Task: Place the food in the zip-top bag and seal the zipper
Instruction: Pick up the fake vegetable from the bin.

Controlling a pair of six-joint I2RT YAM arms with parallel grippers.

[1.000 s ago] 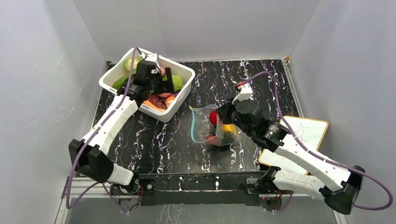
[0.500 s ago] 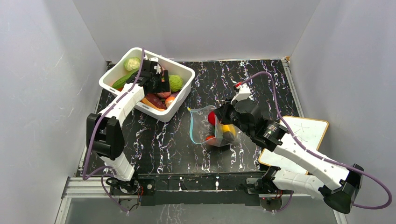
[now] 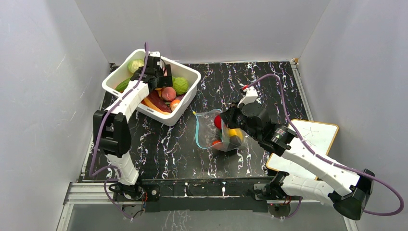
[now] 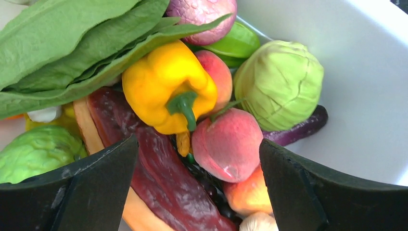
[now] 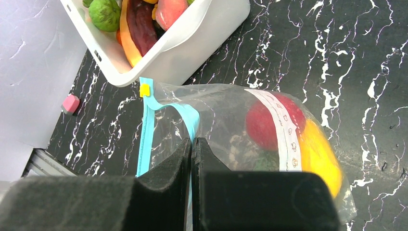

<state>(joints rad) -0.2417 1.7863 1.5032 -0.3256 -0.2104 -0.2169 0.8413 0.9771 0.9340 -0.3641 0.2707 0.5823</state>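
The food lies mostly in a white tub (image 3: 188, 94). In the left wrist view I see a yellow pepper (image 4: 166, 84), a pink peach (image 4: 226, 149), a green cabbage (image 4: 279, 84) and a dark red piece (image 4: 163, 173). My left gripper (image 4: 197, 187) hangs open and empty just above them, inside the tub (image 3: 155, 77). The zip-top bag (image 5: 226, 115) lies at mid-table with a red piece (image 5: 269, 120) and a yellow piece (image 5: 317, 154) inside. My right gripper (image 5: 191, 144) is shut on the bag's upper mouth edge at the zipper (image 5: 146, 134), holding the mouth open.
A white board (image 3: 312, 139) lies at the right edge of the black marbled table. A small pink object (image 5: 70, 103) sits by the table's left edge. A yellow slider (image 5: 144, 90) sits at the zipper's end near the tub. Grey walls enclose the table.
The left arm has folded up, its elbow swinging in towards the tub, and its gripper has shifted slightly further into the tub. The right gripper and the bag have hardly moved.
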